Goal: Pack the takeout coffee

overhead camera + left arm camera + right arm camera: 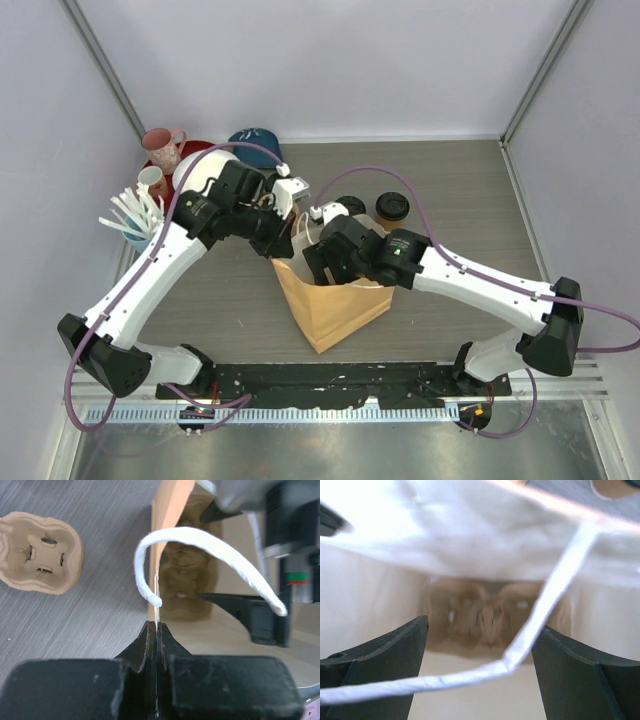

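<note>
Two takeout coffee cups with black lids (350, 207) (392, 208) stand on the table behind a brown paper bag (330, 310). My left gripper (156, 625) (283, 240) is shut on the bag's rim and holds its mouth apart. Inside that mouth my right gripper (484, 625) (320, 262) stands open with nothing between its fingers. A pulp cup carrier (492, 617) (187, 585) lies at the bottom of the bag. The bag's white handle (540, 615) (200, 545) loops across in front of the right jaws.
A second pulp carrier (40, 552) lies on the table just outside the bag. At the back left are a pink mug (163, 148), a blue object (252, 138), a white bowl (195, 170) and a cup of white utensils (135, 215).
</note>
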{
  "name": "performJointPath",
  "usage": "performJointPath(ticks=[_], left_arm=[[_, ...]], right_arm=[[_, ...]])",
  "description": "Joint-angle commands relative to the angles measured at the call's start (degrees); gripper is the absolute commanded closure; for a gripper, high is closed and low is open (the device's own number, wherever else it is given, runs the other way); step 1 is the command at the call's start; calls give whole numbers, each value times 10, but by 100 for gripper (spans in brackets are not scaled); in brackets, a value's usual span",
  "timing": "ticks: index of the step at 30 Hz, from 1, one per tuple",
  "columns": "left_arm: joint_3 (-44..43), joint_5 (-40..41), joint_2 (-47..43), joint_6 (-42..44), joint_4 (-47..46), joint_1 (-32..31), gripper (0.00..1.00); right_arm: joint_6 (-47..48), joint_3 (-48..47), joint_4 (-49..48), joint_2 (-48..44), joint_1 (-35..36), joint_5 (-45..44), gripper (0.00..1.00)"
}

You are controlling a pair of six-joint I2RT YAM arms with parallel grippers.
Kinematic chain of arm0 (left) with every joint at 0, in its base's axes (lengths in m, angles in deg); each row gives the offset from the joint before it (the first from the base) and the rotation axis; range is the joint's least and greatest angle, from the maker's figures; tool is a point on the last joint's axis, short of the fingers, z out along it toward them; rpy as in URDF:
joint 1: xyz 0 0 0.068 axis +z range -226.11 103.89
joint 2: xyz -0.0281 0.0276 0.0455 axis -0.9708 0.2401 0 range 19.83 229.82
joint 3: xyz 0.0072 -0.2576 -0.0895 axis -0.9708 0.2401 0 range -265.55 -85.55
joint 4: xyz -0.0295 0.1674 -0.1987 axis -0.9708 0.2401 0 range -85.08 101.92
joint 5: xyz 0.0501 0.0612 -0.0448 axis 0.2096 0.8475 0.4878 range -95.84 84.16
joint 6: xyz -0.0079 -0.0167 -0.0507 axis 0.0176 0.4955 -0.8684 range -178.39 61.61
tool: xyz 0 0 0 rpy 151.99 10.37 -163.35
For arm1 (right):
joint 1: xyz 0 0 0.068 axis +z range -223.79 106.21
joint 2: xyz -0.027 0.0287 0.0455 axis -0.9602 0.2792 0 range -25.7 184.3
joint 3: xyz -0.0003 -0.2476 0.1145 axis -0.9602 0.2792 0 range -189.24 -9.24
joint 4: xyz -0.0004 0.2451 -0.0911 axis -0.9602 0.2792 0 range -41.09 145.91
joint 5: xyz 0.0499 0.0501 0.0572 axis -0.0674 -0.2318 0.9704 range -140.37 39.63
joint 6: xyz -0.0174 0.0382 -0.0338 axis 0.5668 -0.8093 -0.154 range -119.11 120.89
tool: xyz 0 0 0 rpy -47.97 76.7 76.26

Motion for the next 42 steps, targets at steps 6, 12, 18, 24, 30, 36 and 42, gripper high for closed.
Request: performJointPath(ticks=[6, 12, 18, 24, 30, 36, 42], left_arm=[[-31, -4, 2, 33, 35, -10, 100], [-37, -16, 5, 40, 48, -13, 100], [-41, -37, 7, 50, 57, -17, 100], [-36, -47, 7, 50, 59, -17, 100], [-34, -53, 7, 51, 67, -17, 100], [-40, -55, 3, 63, 97, -17, 100], [-48, -53, -8, 72, 130, -17, 100]], right_arm=[[56, -65, -48, -62, -2, -15, 13], [68, -63, -97, -98, -1, -8, 13], [70, -64, -125, -118, -1, -12, 13], [77, -107, -116, -127, -1, -3, 13], [85, -193, -96, -137, -2, -6, 11], [99, -393, 55, -48, -51, -92, 4], [120, -398, 87, -20, -257, -34, 4]])
